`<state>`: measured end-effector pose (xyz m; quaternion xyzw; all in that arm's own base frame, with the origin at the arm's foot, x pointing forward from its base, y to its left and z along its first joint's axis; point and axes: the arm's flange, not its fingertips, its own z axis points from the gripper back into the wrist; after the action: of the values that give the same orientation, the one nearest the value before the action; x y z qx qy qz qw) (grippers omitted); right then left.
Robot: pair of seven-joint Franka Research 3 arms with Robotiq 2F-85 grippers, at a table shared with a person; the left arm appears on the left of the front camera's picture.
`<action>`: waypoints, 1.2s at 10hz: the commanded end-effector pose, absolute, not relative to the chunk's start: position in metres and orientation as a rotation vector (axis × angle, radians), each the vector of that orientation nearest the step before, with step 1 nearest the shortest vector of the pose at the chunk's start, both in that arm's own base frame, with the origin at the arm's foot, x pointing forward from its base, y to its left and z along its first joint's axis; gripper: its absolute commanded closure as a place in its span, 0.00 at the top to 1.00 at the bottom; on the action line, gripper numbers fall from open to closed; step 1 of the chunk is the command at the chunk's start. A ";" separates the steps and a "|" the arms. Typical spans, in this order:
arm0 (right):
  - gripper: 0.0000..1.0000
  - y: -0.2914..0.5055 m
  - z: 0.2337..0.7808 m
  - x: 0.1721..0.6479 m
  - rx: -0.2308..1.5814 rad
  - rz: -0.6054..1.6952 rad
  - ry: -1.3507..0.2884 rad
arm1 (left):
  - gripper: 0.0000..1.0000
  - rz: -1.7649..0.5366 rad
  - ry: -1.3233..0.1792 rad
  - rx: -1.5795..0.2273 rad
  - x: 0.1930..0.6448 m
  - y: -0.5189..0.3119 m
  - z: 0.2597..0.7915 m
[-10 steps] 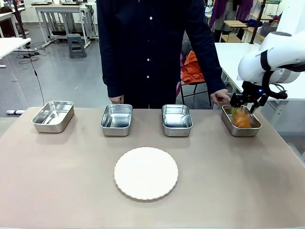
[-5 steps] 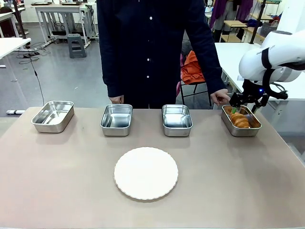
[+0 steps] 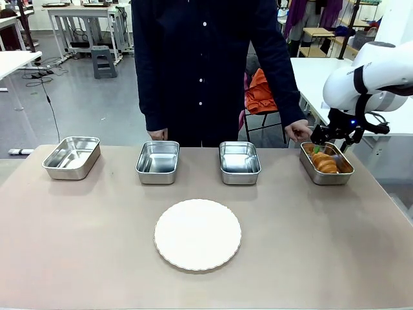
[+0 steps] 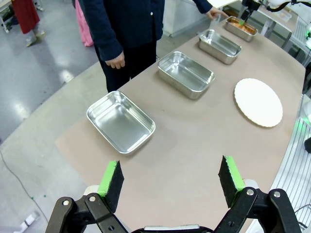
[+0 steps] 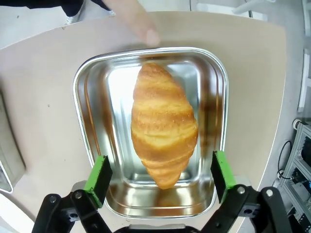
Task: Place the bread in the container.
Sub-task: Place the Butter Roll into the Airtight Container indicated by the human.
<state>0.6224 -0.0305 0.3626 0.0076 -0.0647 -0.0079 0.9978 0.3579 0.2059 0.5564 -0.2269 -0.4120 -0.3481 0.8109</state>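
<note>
Four steel trays stand in a row along the far side of the tabletop (image 3: 77,245) in the front view, with a round white plate (image 3: 197,234) nearer the robot, about midway. The container (image 3: 326,173) is the rightmost tray, and the bread (image 3: 326,163) lies inside it. The right gripper (image 3: 332,143) hangs just above the container's far end, its arm coming in from the right. A person in a dark shirt stands at the far side, one hand (image 3: 298,132) close to the container's far left corner.

From the left wrist view, the left gripper (image 4: 170,182) hovers high over the left end of the tabletop, its green-padded fingers (image 4: 112,178) wide apart with nothing between them. The nearest tray (image 4: 120,121) sits beyond the fingers, the other trays run off toward the far right, and the plate lies to the right.

Seen from the right wrist view, the right gripper (image 5: 159,178) has its fingers (image 5: 99,178) spread apart on either side of the bread (image 5: 163,125), clear of it. The bread rests lengthwise on the container's floor (image 5: 92,97). A fingertip of the person (image 5: 146,33) is at the container's far rim.
</note>
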 end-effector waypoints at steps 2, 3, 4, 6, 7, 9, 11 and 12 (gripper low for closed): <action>1.00 -0.030 0.363 0.622 0.015 -0.016 -0.129 | 1.00 -0.752 -0.890 -0.488 0.357 0.205 0.558; 1.00 -0.020 0.380 0.593 -0.036 -0.026 -0.192 | 1.00 -0.752 -0.890 -0.488 0.357 0.205 0.558; 1.00 -0.011 0.394 0.567 -0.060 -0.035 -0.229 | 1.00 -0.752 -0.890 -0.488 0.357 0.205 0.558; 1.00 0.015 0.411 0.515 -0.045 -0.005 -0.304 | 1.00 -0.752 -0.890 -0.488 0.357 0.205 0.558; 1.00 0.026 0.414 0.488 -0.022 0.021 -0.336 | 1.00 -0.752 -0.890 -0.488 0.357 0.205 0.558; 1.00 0.047 0.414 0.443 0.019 0.054 -0.403 | 1.00 -0.752 -0.890 -0.488 0.357 0.205 0.558; 1.00 0.061 0.408 0.410 0.003 0.053 -0.435 | 1.00 -0.752 -0.890 -0.488 0.357 0.205 0.558; 1.00 0.063 0.405 0.400 0.013 0.054 -0.437 | 1.00 -0.752 -0.890 -0.488 0.357 0.205 0.558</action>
<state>0.4172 0.0618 0.4146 -0.0006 -0.2024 0.0450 0.9783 0.3577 0.2059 0.5568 -0.2267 -0.4123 -0.3483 0.8108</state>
